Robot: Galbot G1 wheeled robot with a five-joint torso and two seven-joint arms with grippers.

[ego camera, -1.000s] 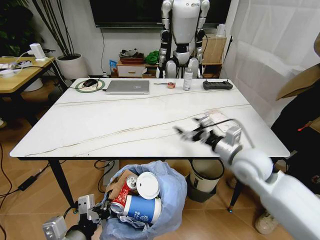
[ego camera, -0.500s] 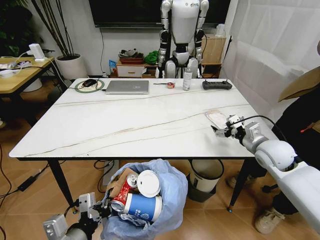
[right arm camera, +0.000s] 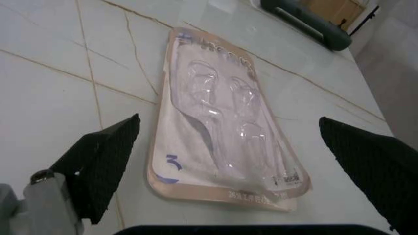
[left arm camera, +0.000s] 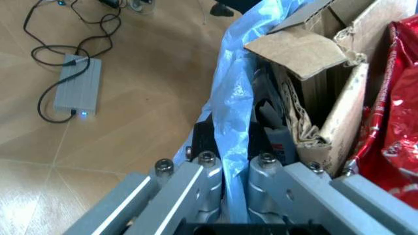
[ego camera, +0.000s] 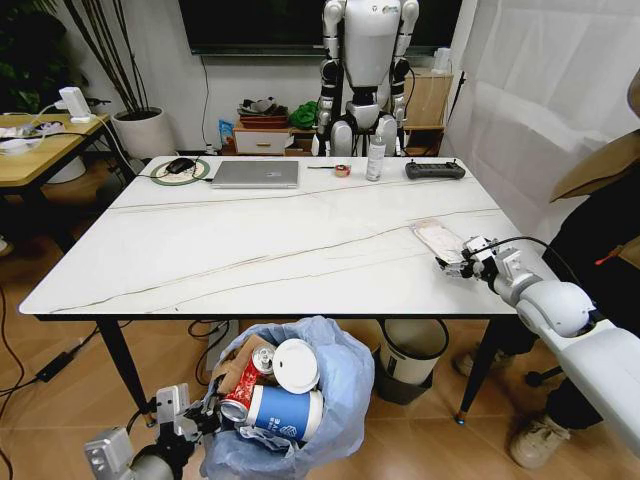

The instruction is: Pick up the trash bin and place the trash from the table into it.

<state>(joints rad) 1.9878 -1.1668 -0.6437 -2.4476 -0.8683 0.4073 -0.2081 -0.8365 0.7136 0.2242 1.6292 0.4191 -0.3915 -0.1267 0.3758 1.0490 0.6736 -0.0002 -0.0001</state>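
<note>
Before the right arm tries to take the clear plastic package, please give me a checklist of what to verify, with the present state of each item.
1. Right end effector open, jaws on either side of the clear flat plastic package: ok.
2. Package lies flat on the table, nothing on top of it: ok.
3. Package already gripped: not ok, fingers apart from it.
4. Left end effector shut on the bag of the trash bin: ok.
5. Room left in the bin: cannot tell; cup, can, lid reach the rim.
</note>
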